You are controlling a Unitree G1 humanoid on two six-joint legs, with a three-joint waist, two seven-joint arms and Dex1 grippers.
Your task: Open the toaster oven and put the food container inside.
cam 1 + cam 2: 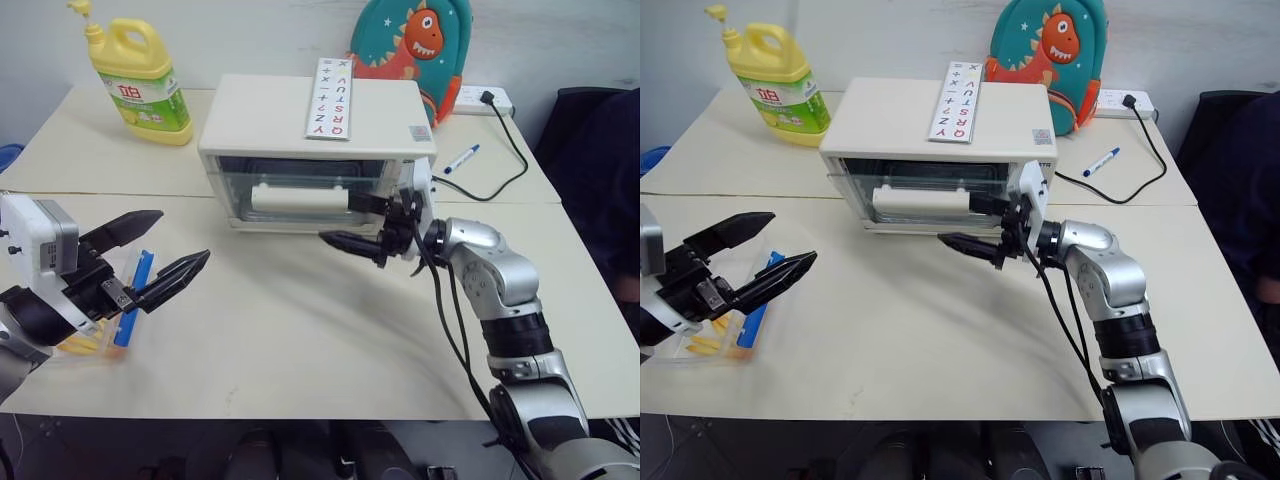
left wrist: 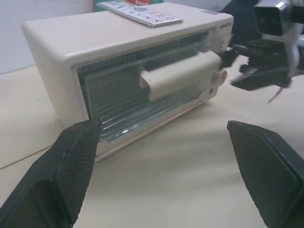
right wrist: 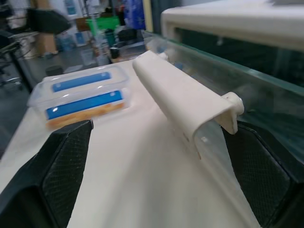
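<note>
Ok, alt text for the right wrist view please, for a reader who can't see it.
The right gripper, fingers open, points along the toaster oven's white bar handle on the partly open glass door. Beyond it, the food container with blue strips sits on the cream table.

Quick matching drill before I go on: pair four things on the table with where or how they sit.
1 toaster oven
2 food container
3 right gripper
4 detergent bottle

a far left corner of the table
b open, at the end of the door handle
c door partly open
d under the open left gripper

Pairs: 1-c, 2-d, 3-b, 4-a
</note>
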